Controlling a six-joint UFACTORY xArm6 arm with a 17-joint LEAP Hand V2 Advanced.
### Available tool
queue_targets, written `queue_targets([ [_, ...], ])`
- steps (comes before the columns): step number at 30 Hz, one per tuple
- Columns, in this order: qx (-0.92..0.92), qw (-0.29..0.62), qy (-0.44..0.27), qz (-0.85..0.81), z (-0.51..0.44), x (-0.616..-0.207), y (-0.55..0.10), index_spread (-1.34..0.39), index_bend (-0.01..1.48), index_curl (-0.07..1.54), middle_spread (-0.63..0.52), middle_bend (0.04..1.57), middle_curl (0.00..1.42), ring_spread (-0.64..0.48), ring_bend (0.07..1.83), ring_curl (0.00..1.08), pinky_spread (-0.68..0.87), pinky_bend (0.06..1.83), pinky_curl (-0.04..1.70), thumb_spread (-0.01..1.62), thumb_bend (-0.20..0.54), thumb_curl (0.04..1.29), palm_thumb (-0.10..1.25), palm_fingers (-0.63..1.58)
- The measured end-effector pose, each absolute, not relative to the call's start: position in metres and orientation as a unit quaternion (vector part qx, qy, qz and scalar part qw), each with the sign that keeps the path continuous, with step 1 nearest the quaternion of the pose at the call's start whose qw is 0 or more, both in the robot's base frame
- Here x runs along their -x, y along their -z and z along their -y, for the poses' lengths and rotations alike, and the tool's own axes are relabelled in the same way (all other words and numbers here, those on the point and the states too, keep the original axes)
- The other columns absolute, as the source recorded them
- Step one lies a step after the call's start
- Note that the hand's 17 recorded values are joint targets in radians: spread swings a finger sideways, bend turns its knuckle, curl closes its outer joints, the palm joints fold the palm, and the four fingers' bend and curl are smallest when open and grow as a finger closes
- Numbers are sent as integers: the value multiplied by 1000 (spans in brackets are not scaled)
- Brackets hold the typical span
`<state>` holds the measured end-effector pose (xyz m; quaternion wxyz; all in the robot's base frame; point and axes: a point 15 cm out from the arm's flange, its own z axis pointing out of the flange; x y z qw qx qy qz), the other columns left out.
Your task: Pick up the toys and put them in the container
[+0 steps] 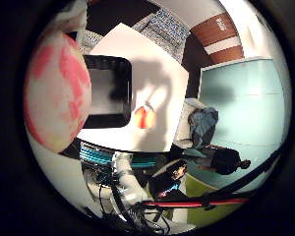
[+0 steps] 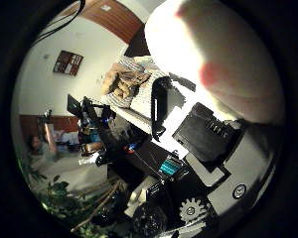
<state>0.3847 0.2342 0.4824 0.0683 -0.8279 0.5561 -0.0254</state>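
A soft pink, white and yellow toy (image 1: pixel 56 93) sits right against my palm and fills much of the thumb side view. My right hand (image 2: pixel 208 148) shows as black and white geared parts beside the toy, its fingers curled around it. Far below lies a white table (image 1: pixel 157 73). On it stands a black container (image 1: pixel 129 93) whose grey inside shows nothing in it. A small red and yellow toy (image 1: pixel 144 117) lies on the table just beside the container's rim.
The table's edges fall away on all sides, with a light blue panel (image 1: pixel 246 98) beyond one corner. The white arm (image 1: pixel 128 182) rises by the table's side. A green plant (image 2: pixel 64 203) and a cluttered desk (image 2: pixel 97 134) stand in the room.
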Motion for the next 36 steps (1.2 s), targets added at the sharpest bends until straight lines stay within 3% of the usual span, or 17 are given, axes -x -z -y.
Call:
queue_targets([
  [6,822,83,30,-563,-240,-395,-482,-324,874,1043,-241,1105,1058,-265,1284,873,-230,1090,1177,1187,-37,482,821,1032],
  [11,822,79,29,-563,-240,-394,-480,-369,449,922,-249,944,928,-299,1180,718,-418,920,956,1174,-31,393,672,814],
  [12,822,77,28,-563,-239,-394,-478,-410,307,855,-247,848,878,-306,1127,682,-452,910,920,1162,-29,378,648,617],
  [14,825,69,25,-560,-239,-394,-474,-490,279,755,-233,683,789,-269,993,615,-342,752,885,1138,-28,357,626,301],
  [17,826,60,22,-559,-237,-392,-470,-509,259,657,-175,520,682,-158,857,539,-97,665,849,1121,-31,336,591,151],
  [19,828,56,20,-558,-236,-390,-469,-503,239,581,-117,414,592,-43,741,469,144,617,793,1106,-28,321,563,115],
  [22,833,55,21,-551,-235,-390,-469,-477,202,508,-64,326,507,73,609,391,342,566,711,1091,-27,310,536,89],
  [27,835,52,21,-548,-229,-389,-471,-461,179,419,-26,256,423,163,469,306,477,478,586,1078,-23,302,527,126],
  [36,821,51,24,-568,-191,-392,-482,-432,166,331,-16,194,358,179,381,254,495,426,464,1076,-23,298,528,182],
])
